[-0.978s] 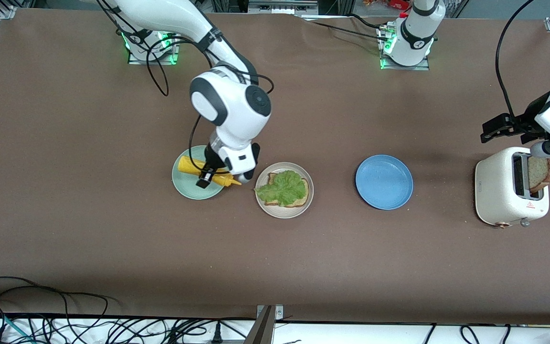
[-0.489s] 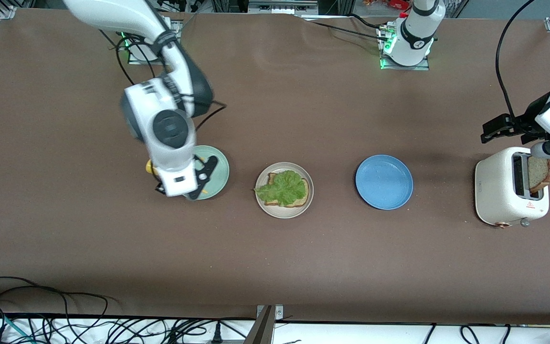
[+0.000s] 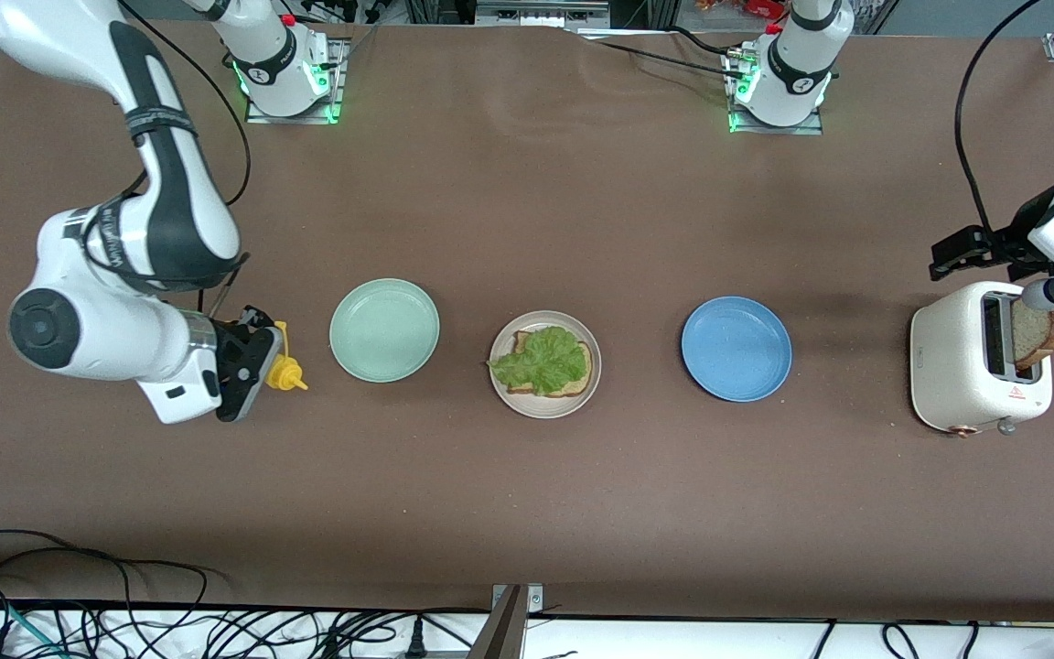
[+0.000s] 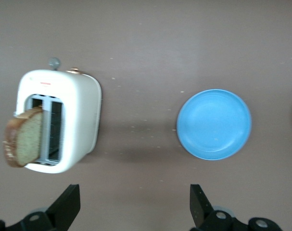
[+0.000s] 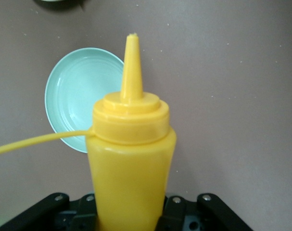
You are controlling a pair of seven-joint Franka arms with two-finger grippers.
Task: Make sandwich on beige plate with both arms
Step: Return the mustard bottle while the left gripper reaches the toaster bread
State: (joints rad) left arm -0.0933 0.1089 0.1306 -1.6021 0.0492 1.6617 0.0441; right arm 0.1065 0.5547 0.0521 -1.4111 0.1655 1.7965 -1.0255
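Three plates sit in a row across the brown table (image 3: 527, 513): a mint green plate (image 3: 384, 329) toward the right arm's end, the beige plate (image 3: 544, 364) in the middle, and a blue plate (image 3: 736, 348) toward the left arm's end. The beige plate has one bread slice (image 3: 573, 377) on it with one ruffled lettuce leaf (image 3: 541, 359) laid on top — so the sandwich is open, with no top slice on it yet. The mint green plate and the blue plate have nothing on them. There's one white toaster (image 3: 966, 366) at the left arm's end of the table, just past the blue plate, and one more slice of bread (image 3: 1035, 334) stands up out of one of its two slots. The right gripper (image 3: 257, 361) is up over bare table just beside the mint green plate, toward the right arm's end, clamped on the one yellow squeeze bottle (image 5: 129, 163) — in the right wrist view the bottle fills the middle with its nozzle pointing toward the mint green plate, and a thin yellow strap trails off from its cap. The left gripper (image 4: 133, 207) hangs above the toaster area with its fingers spread wide and nothing between them.
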